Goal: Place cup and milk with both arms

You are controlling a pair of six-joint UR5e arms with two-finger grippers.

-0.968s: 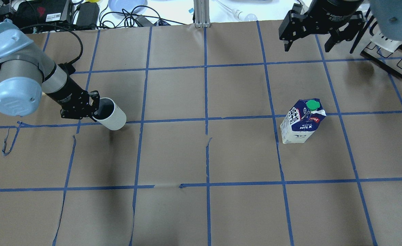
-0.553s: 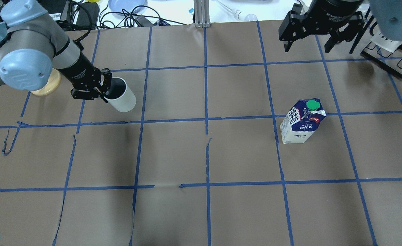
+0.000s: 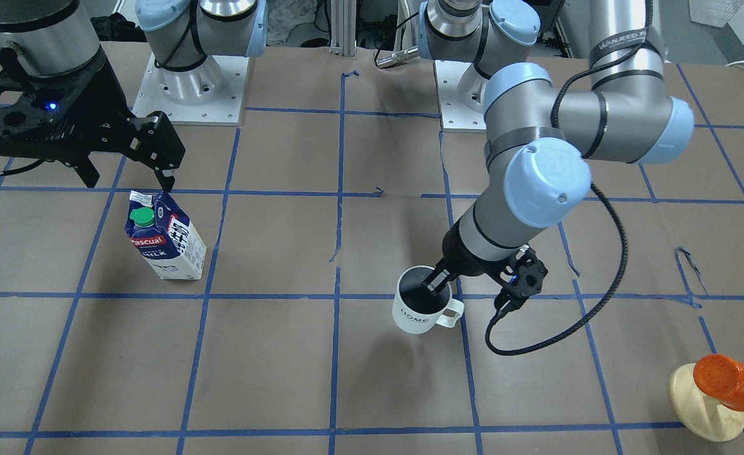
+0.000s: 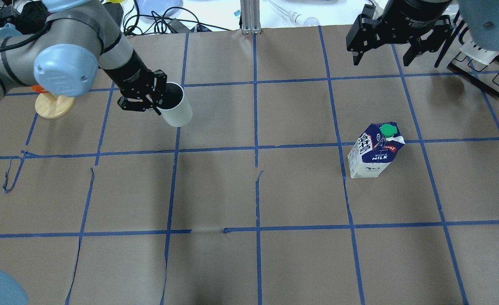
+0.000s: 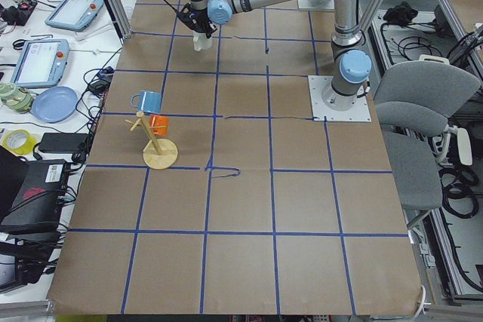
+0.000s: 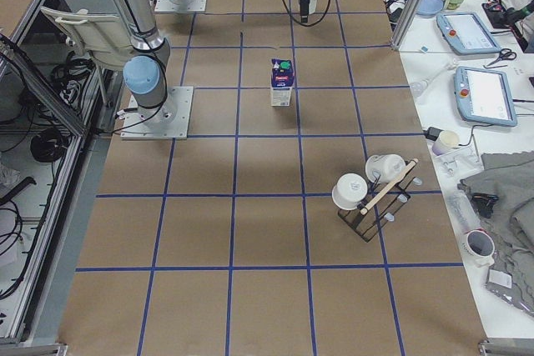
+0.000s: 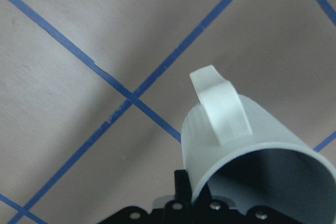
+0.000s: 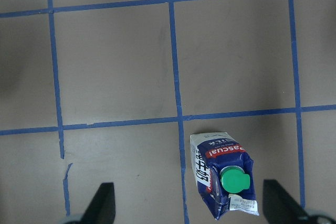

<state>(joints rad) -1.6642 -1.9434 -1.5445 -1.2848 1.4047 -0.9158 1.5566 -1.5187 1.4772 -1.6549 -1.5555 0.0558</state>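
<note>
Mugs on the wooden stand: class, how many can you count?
2. An orange mug hangs on the wooden stand; a blue mug hangs beside it. None appears hidden.

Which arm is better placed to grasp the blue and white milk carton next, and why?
Right. Its black gripper hangs open near the milk carton, while the left gripper is shut on the white ceramic mug.
</note>
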